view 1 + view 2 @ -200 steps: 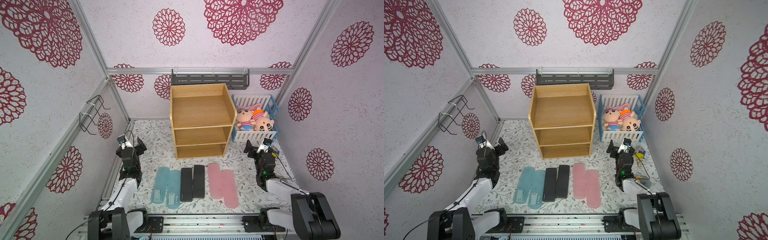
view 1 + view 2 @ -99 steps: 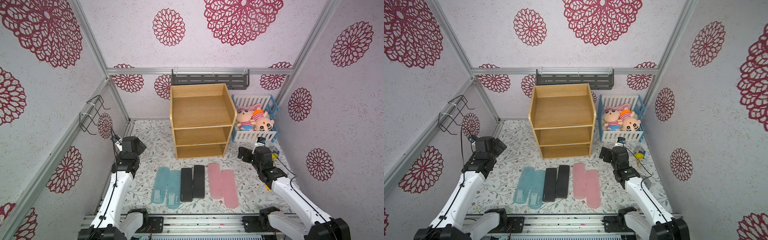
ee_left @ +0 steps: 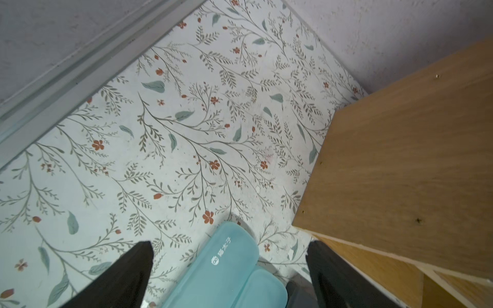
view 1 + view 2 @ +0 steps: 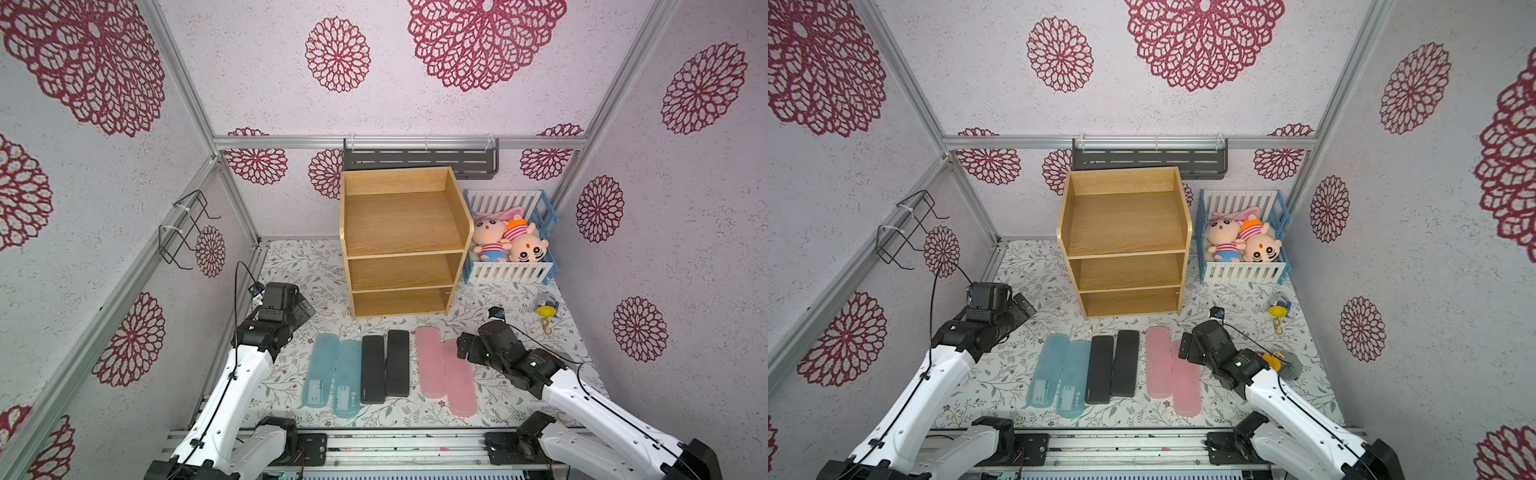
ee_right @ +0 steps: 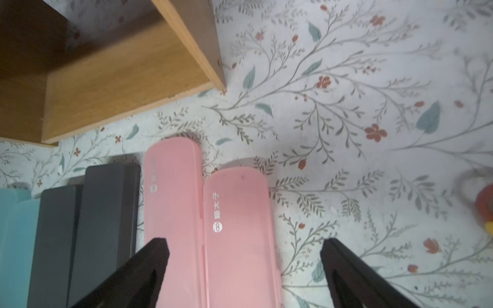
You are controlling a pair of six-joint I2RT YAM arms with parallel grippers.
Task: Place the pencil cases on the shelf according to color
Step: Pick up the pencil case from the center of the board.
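Plainly right gripper (image 5: pixel 244 246), jaws wide apart and empty, hovers by far end of the rightmost pink pencil case (image 4: pixel 459 380), long axis running near-far; left arm (image 4: pixel 245 374) well apart.

2 pink cases (image 5: pixel 234 240) cut off at right gripper (image 5: pixel 243 241), 2 blue cases (image 3: pixel 226 269) cut off at left gripper (image 3: pixel 229 243), blurred toy (image 5: pixel 483 203) cropped

Two translucent light blue pencil cases (image 4: pixel 321 365), two matte black pencil cases (image 4: pixel 372 365), two pink pencil cases (image 4: pixel 430 361). Shelf (image 4: pixel 403 224) light oak woodgrain. Table (image 4: pixel 307 270) white, grey-green leaf sprigs, small red flowers. Walls (image 4: pixel 249 83) pale lilac, crimson rosettes. Crib (image 4: pixel 511 272) white slats, blue frame.
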